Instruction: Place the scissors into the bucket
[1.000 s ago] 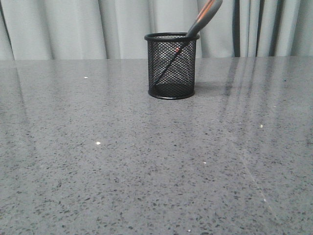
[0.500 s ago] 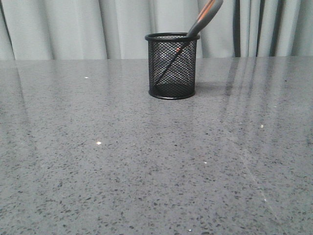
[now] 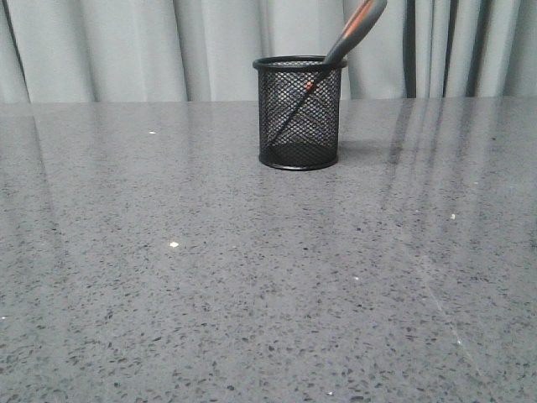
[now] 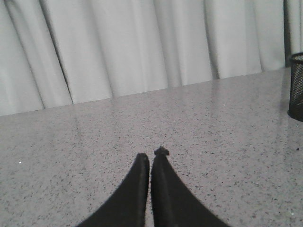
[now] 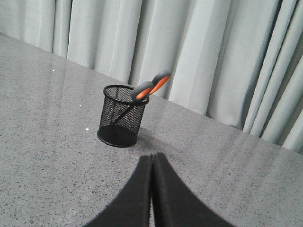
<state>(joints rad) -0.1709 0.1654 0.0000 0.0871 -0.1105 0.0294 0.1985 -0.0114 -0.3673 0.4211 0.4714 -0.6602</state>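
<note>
Only the left gripper has moved, coming lower, besides a slight view shift: your scissors [image 3: 357, 28] stand tilted, blades down in the bucket [image 3: 299, 113], both grippers, left [image 4: 150, 158] and right [image 5: 152, 158], pressed closed, empty and well clear, task apparently complete.

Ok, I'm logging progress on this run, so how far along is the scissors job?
It looks done: the scissors stand blades-down in the bucket, leaning on its rim with the handles sticking out. Nothing is in hand; the left gripper and right gripper are both shut, empty, and away from the cup. Nothing visible is left to do.
</note>
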